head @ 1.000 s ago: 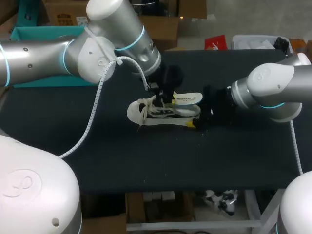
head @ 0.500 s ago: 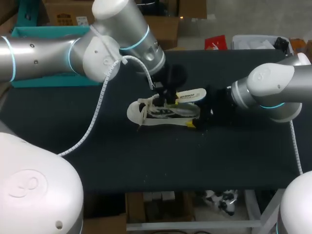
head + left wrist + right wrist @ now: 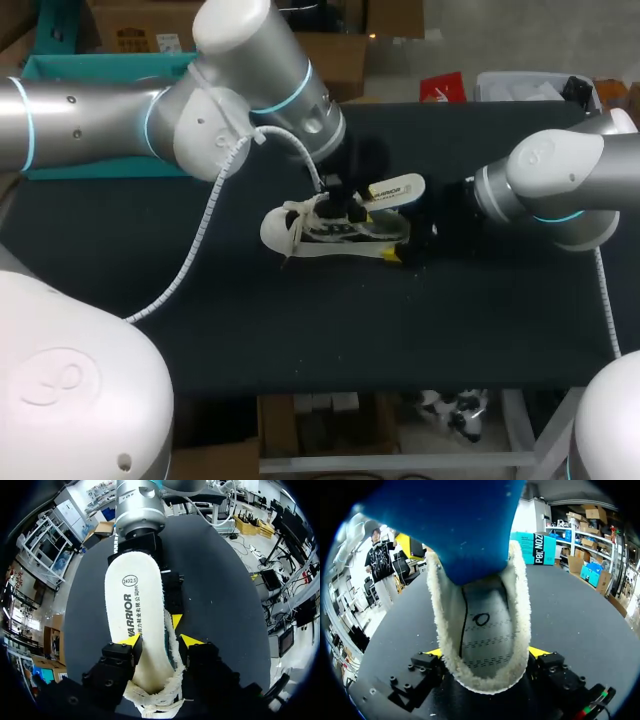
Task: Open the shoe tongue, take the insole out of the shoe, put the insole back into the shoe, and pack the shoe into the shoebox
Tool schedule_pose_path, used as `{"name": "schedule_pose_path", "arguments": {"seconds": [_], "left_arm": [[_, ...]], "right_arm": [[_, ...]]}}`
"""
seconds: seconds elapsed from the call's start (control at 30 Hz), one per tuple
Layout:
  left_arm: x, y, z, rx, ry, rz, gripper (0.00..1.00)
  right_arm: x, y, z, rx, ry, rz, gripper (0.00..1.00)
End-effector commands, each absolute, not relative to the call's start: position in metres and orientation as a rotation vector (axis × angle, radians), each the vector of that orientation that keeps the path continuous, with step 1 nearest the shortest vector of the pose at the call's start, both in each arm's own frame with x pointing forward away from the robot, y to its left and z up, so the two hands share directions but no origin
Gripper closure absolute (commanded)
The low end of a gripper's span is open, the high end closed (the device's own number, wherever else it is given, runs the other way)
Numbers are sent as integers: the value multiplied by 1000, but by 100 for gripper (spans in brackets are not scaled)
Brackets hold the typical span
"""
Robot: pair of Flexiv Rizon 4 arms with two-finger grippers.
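The left jaws, at the insole [image 3: 135, 605], have opened partway over the last second. The right jaws appear clamped on the shoe's heel, steadying it on the counter [image 3: 300, 330]. The insole looks nearly out.

The insole [image 3: 392, 190] is cream-white on top with black print; its underside is solid blue. The shoe [image 3: 330, 232] is white with dark side stripes, cream fleece lining and a grey footbed with black dashes. My fingertips [image 3: 131, 639] are bright yellow. The table [image 3: 300, 330] is black. At the upper left of the head view, the shoebox [image 3: 60, 70] is teal.
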State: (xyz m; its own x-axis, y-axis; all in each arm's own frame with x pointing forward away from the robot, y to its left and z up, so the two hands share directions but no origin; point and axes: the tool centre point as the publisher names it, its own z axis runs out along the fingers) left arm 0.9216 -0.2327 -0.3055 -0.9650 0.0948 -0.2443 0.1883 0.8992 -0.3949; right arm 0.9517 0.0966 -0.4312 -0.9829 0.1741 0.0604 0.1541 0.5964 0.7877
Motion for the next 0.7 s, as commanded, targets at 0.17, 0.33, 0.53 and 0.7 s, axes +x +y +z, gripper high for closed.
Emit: {"name": "schedule_pose_path", "arguments": {"seconds": [0.17,0.33,0.53,0.7], "left_arm": [[896,-232,-301,106,2691,-594,53],[893,-234,-299,61,2636,-591,53],[896,-236,-297,14,2579,-597,52],[903,-240,-299,-5,2556,-588,53]], "right_arm": [[953,98,-439,286,2787,1374,100],[953,98,-439,286,2787,1374,100],[953,98,-439,286,2787,1374,100],[953,98,-439,286,2787,1374,100]]}}
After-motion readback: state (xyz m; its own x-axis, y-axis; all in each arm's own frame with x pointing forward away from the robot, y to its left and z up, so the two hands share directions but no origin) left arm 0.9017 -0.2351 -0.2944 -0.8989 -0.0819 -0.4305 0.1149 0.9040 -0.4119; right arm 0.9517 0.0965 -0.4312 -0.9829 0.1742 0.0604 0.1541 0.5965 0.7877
